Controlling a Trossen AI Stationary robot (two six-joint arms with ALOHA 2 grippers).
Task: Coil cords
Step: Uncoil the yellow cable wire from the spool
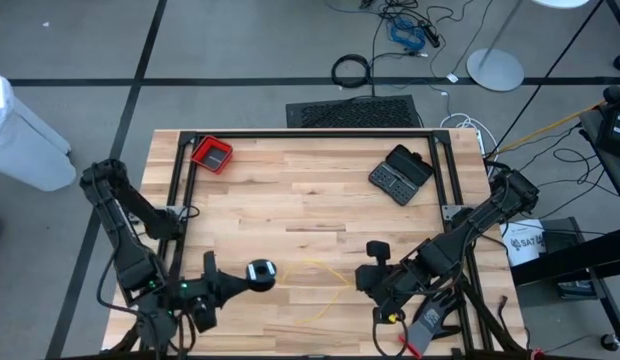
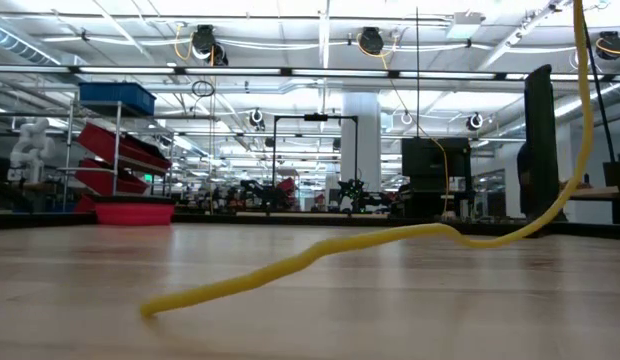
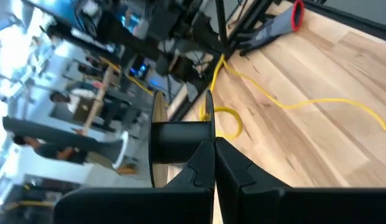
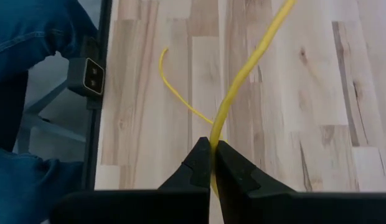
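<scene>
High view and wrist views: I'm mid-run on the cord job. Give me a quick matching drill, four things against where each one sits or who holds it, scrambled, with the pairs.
Things:
1. thin yellow cord
2. black plastic spool
3. red rectangular tray
4. grey-black glove

Places:
a. at the wooden table's far left corner
b. pinched in the shut right gripper
c. lying at the near edge, beside the right arm
d. clamped in the shut left gripper

Pairs: 1-b, 2-d, 3-a, 4-c
</scene>
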